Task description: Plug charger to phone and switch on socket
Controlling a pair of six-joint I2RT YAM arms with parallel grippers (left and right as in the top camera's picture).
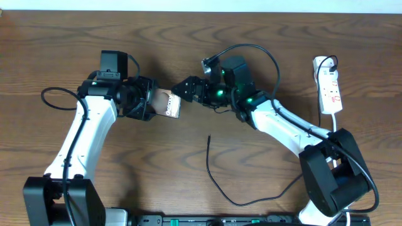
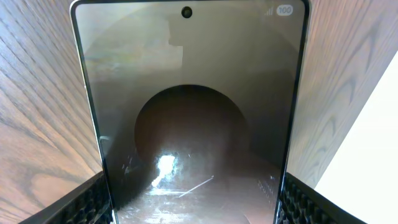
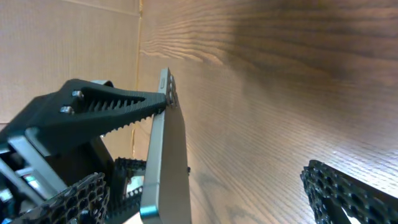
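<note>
**Phone.** The phone (image 1: 169, 104) is off the table (image 1: 207, 31), near its centre, held at one end by the left gripper (image 1: 152, 103). The free end points toward the right gripper (image 1: 183, 93). In the left wrist view the glossy face fills the middle of the frame. The camera hole is at the far end, and the face reflects the lens.

**Left gripper.** Clamped on the phone. The jaws stand partly apart, set by the phone's width. One ribbed pad (image 2: 87, 205) presses on each long edge. In the right wrist view a serrated finger (image 3: 106, 106) of this gripper meets the phone's side near its upper corner.

**Right gripper.** Fully spread and holding nothing. The right wrist view shows the phone edge-on between its two fingers (image 3: 348, 193), far closer to the left-hand finger than to the other. Whether that finger touches the phone cannot be determined.

**Charger.** The charger (image 1: 217, 179) lies loose on the table. Its plug tip is below the two grippers and apart from both. The cable runs toward the front edge, then curves right toward the right arm's base. It is not in the phone.

**Socket.** The socket (image 1: 330, 88) lies at the right side of the table, well apart from the phone, with a black plug at its far end. The switch position cannot be read.
</note>
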